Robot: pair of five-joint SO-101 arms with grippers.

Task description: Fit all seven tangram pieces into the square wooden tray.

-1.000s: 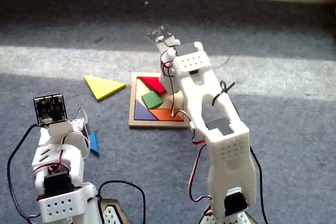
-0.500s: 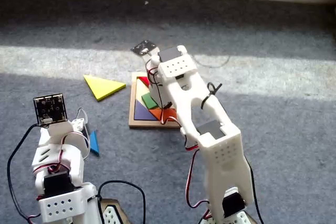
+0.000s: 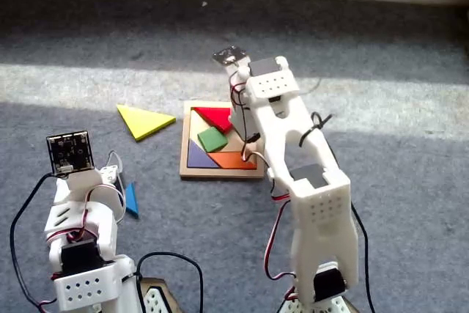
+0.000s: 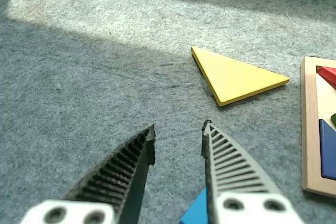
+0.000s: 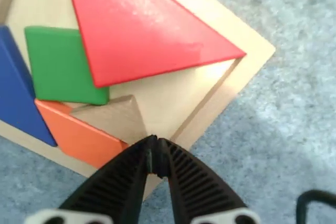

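The square wooden tray [image 3: 186, 144] lies mid-carpet holding a red triangle [image 3: 214, 116], a green square [image 3: 212, 139], a blue piece [image 3: 198, 156] and an orange piece [image 3: 233, 160]. The right wrist view shows my right gripper [image 5: 156, 145] shut and empty over the tray's corner, just beside a tan triangle [image 5: 113, 116] that lies between the orange piece [image 5: 79, 134] and the red triangle [image 5: 142, 24]. A yellow triangle [image 3: 145, 120] rests on the carpet left of the tray. My left gripper [image 4: 178, 128] is open, short of the yellow triangle [image 4: 233, 77], above a small blue piece [image 4: 195, 214].
The right arm [image 3: 282, 130] stretches over the tray's right side and hides that part of it. The small blue piece [image 3: 130, 199] lies next to the left arm [image 3: 80, 203]. Grey carpet spreads all round, with a sunlit band beyond the tray.
The right arm swung left across the tray half a second ago and has come back to the right. The left arm and the pieces have stayed put.
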